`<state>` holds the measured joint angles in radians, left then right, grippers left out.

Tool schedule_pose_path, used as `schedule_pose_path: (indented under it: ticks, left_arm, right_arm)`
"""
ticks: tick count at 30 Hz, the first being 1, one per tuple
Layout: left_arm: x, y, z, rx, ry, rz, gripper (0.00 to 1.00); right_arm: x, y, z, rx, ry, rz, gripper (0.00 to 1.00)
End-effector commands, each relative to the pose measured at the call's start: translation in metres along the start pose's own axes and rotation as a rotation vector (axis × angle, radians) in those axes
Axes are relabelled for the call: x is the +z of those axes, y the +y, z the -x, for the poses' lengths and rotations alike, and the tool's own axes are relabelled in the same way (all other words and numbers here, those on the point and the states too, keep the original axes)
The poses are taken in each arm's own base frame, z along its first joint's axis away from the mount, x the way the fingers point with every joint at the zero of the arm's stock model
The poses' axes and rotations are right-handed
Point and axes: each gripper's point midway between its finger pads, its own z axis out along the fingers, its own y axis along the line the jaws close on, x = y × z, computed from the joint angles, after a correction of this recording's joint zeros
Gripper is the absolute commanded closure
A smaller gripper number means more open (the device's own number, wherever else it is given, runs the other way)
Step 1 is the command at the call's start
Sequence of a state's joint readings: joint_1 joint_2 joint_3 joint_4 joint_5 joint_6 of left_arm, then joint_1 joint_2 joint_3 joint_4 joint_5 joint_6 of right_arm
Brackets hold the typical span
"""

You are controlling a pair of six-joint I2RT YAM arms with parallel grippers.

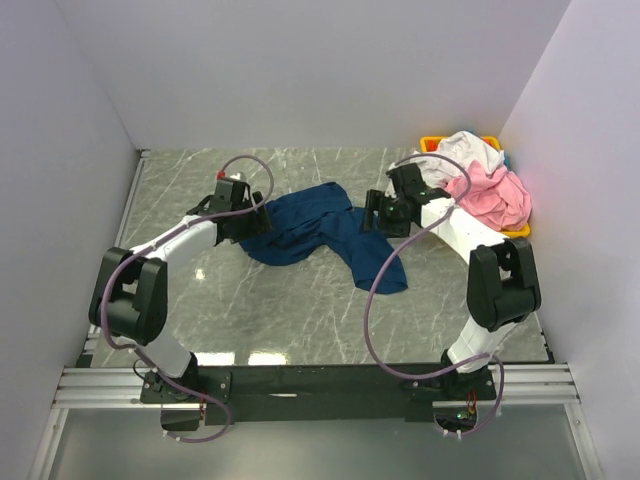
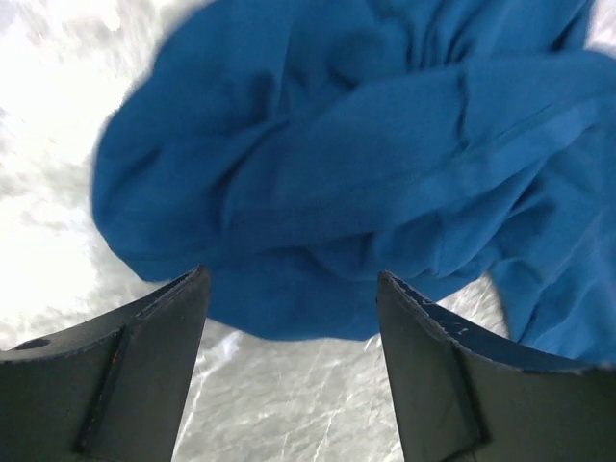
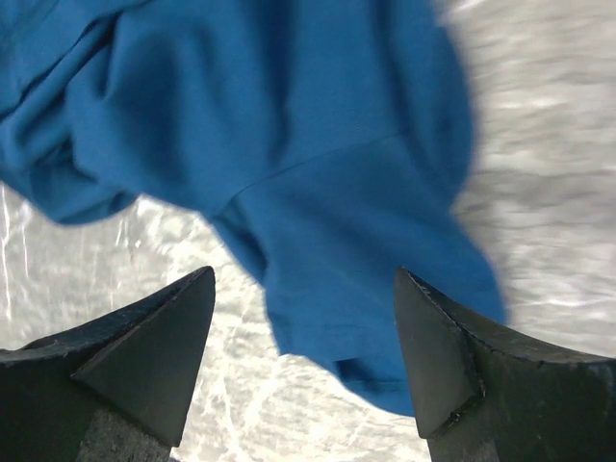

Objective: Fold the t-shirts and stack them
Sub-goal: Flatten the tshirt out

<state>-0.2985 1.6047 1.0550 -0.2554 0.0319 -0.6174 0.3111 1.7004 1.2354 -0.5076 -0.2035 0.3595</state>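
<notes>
Navy t-shirt (image 1: 320, 235) lies crumpled mid-surface (image 1: 300, 320), bunched and twisted, one lobe trailing toward the near right, print not visible. Not spread, so no fold is possible yet. Pink t-shirt (image 1: 497, 195) and white t-shirt (image 1: 468, 150) are heaped together in and over the yellow bin (image 1: 430, 143) at the far right corner, well apart from the work area; probably parked there as a queue. Left end effector (image 2: 294, 289) sits low at the shirt's left edge, fingers spread wide, nothing between them but bare marble and the rounded cloth edge just ahead. Right end effector (image 3: 303, 289) is at the shirt's right side, also wide apart, a flap with a seam line lying in front of the tips, not pinched. Both flank the garment from opposite ends, likely so each can take one side and pull it flat. Judged step: approach for a two-arm pick to spread the navy shirt. Task barely started, nothing folded or stacked. Risk: grabbing several bunched layers at once, leaving the cloth twisted. The right wrist view is blurred on the far side, so the cloth edge there is unclear.
</notes>
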Motion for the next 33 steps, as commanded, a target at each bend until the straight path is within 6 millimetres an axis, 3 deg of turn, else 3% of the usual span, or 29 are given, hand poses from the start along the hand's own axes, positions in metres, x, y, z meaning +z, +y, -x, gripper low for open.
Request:
schedule_pose_path:
  ticks: [1, 7, 15, 24, 33]
  left_arm:
    - [0.001, -0.001, -0.004, -0.036, 0.019, 0.010, 0.26]
    - [-0.008, 0.020, -0.025, -0.052, 0.054, 0.077, 0.33]
    - [0.002, 0.045, -0.042, -0.074, 0.082, 0.182, 0.42]
    - [0.017, 0.061, -0.048, -0.061, 0.086, 0.245, 0.52]
    - [0.028, 0.060, -0.045, -0.061, 0.076, 0.226, 0.53]
  right_arm:
    - [-0.002, -0.018, 0.010, 0.047, -0.029, -0.037, 0.19]
    - [-0.007, -0.039, -0.009, 0.071, -0.004, -0.084, 0.19]
    - [-0.007, -0.042, -0.024, 0.100, 0.015, -0.086, 0.19]
    - [-0.013, -0.042, -0.026, 0.110, 0.005, -0.081, 0.20]
    - [-0.012, -0.039, -0.027, 0.115, 0.011, -0.065, 0.20]
